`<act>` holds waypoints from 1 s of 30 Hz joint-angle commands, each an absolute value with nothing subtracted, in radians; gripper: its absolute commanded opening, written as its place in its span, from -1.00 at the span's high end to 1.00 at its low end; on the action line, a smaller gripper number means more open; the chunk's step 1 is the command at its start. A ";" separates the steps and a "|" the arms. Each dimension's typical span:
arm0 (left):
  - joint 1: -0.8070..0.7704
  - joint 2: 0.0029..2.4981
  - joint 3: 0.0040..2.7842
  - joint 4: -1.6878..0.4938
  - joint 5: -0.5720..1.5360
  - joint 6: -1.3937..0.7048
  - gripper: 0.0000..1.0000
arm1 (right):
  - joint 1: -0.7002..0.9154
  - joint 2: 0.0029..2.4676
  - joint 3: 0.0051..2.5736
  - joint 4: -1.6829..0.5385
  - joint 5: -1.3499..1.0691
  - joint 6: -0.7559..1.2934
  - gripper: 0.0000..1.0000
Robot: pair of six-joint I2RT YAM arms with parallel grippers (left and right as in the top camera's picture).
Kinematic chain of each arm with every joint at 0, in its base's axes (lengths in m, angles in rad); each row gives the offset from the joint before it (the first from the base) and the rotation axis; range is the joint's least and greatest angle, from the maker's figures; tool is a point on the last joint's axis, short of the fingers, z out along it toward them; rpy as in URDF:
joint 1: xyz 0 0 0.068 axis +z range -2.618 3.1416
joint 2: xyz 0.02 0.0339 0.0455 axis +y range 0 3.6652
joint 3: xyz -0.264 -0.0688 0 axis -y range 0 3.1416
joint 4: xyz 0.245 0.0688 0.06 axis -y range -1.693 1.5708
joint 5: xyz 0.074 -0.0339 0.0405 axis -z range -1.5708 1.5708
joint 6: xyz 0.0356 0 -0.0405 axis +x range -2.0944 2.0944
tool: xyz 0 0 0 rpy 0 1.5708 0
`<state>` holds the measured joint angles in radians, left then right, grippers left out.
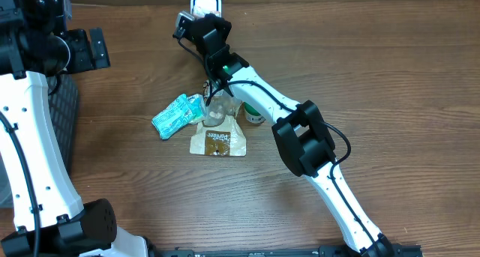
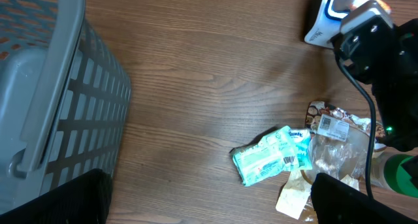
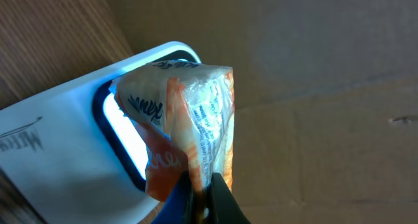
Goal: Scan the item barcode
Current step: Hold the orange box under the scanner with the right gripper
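The item, an orange and white snack packet, is pinched at its lower edge by my right gripper, which is shut on it. The packet hangs right in front of the lit window of the white barcode scanner. From overhead the scanner stands at the table's back edge, with the right gripper just before it and partly hiding the packet. My left gripper is open and empty, high at the left beside the basket, and shows overhead as the left gripper.
A pile lies mid-table: a teal packet, a clear bag, a brown pouch and a green-and-white item. A grey slatted basket stands at the left edge. A cardboard wall rises behind the scanner.
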<state>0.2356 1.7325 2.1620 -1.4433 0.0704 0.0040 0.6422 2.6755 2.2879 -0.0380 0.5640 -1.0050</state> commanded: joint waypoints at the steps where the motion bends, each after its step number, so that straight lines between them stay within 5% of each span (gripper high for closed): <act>1: 0.228 1.721 2.181 -1.439 0.068 0.023 -0.99 | 0.643 2.667 2.295 -0.015 0.549 -1.038 0.92; 17: 0.228 1.722 2.181 -1.439 0.068 0.023 -0.99 | 0.640 2.595 2.295 -0.001 0.584 -0.852 0.92; 30: 0.228 1.722 2.181 -1.439 0.068 0.023 -0.99 | 0.611 2.118 2.295 -0.685 0.408 -0.050 0.92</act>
